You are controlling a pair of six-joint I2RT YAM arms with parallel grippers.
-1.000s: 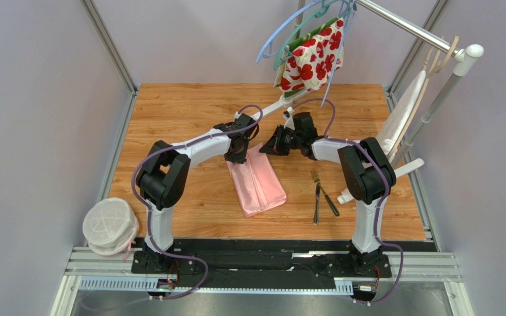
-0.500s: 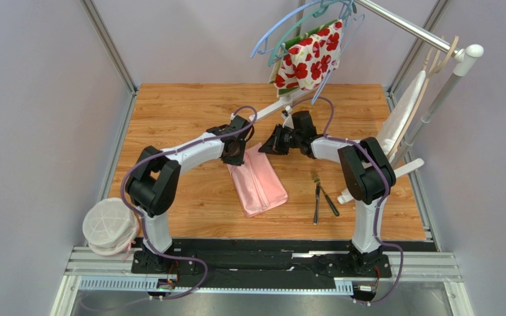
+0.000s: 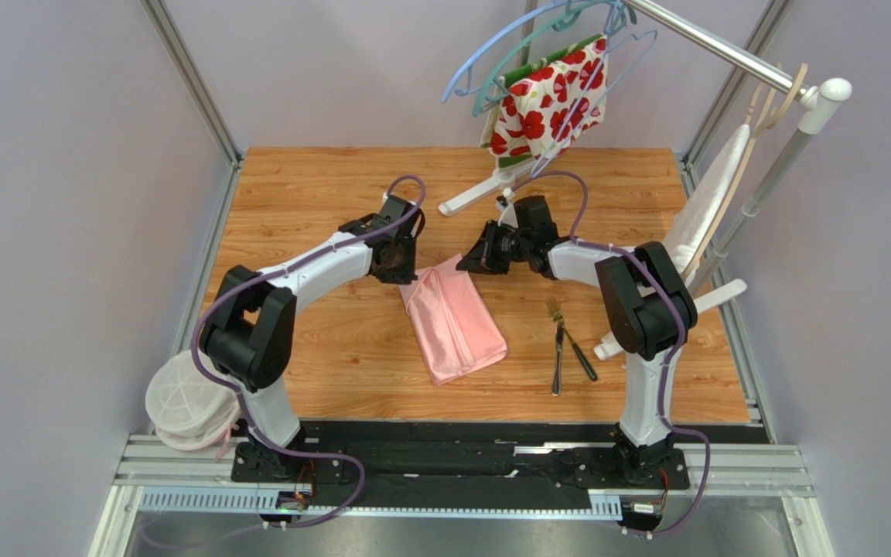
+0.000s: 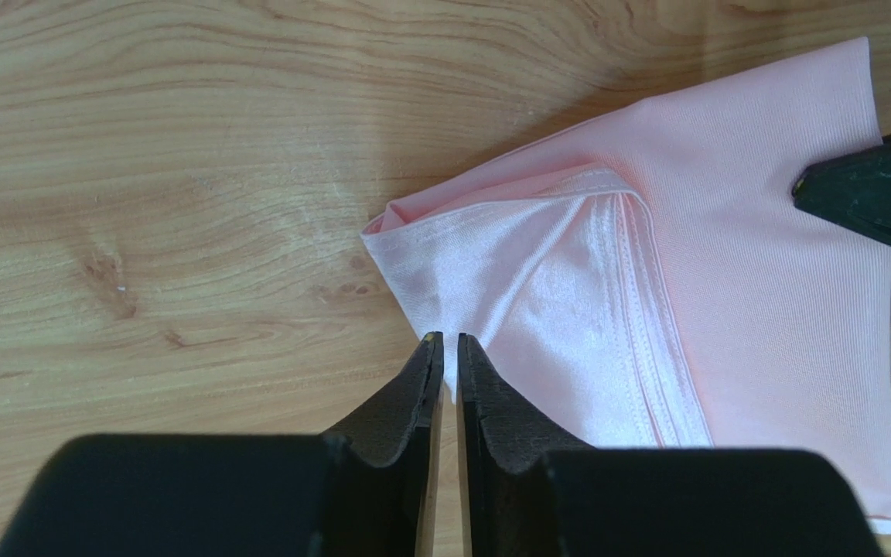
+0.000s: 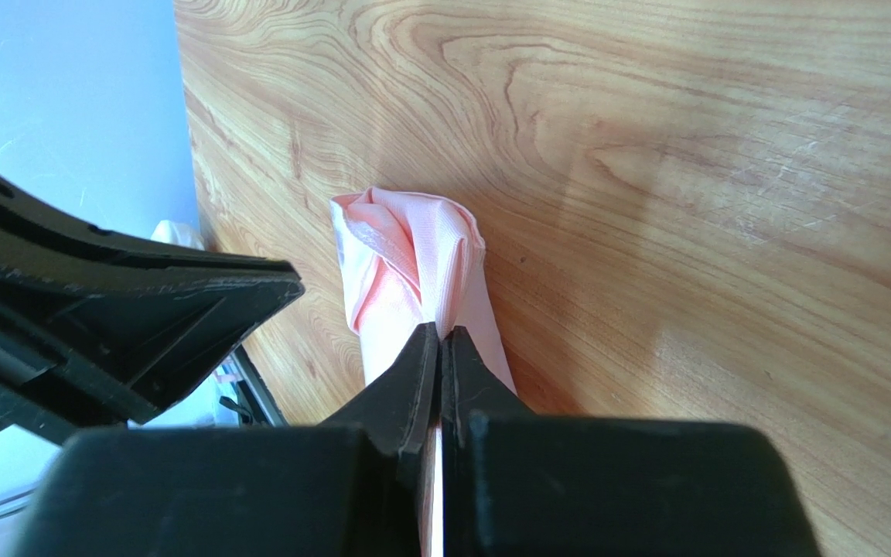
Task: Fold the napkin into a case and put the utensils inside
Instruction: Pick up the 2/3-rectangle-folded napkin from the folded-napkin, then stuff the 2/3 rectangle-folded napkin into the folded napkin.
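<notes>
Left fingers (image 4: 415, 395) closing at napkin's left corner, right fingers (image 5: 410, 383) pinching far corner

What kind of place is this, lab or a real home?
Probably a lab test booth: grey walls on metal posts box in a wooden table, with two robot arms bolted to a rail.

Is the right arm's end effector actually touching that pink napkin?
Touching. The right wrist view shows the right end effector shut on the napkin, pink cloth bunched at its tips and pinched between them.
</notes>
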